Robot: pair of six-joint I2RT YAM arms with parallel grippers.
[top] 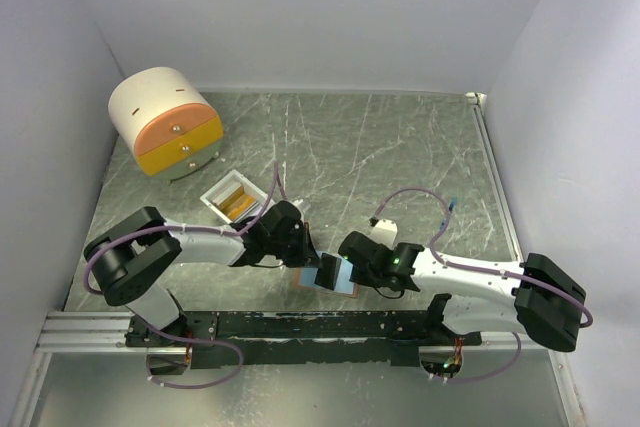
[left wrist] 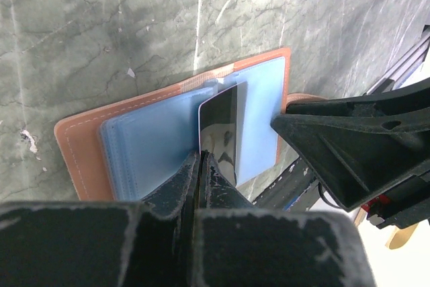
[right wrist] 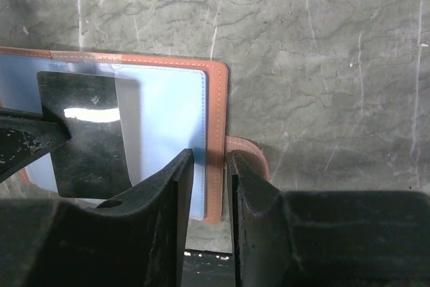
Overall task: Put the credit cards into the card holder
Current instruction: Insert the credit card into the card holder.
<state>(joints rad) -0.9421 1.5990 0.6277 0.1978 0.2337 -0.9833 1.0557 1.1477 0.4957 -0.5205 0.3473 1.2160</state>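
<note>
Left gripper (left wrist: 201, 157) is pinched tight on a dark credit card (left wrist: 223, 122), with the card's far end over the pale blue inside of the card holder (left wrist: 151, 142). The holder's lying open and flat on the table (left wrist: 101, 31) near the arm bases. The right gripper (right wrist: 208, 166) hangs over its right brown edge, jaws only a little apart.

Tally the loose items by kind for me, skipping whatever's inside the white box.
Card holder: 1
Dark card: 1
White box: 1
Drawer unit: 1
Total: 4
</note>
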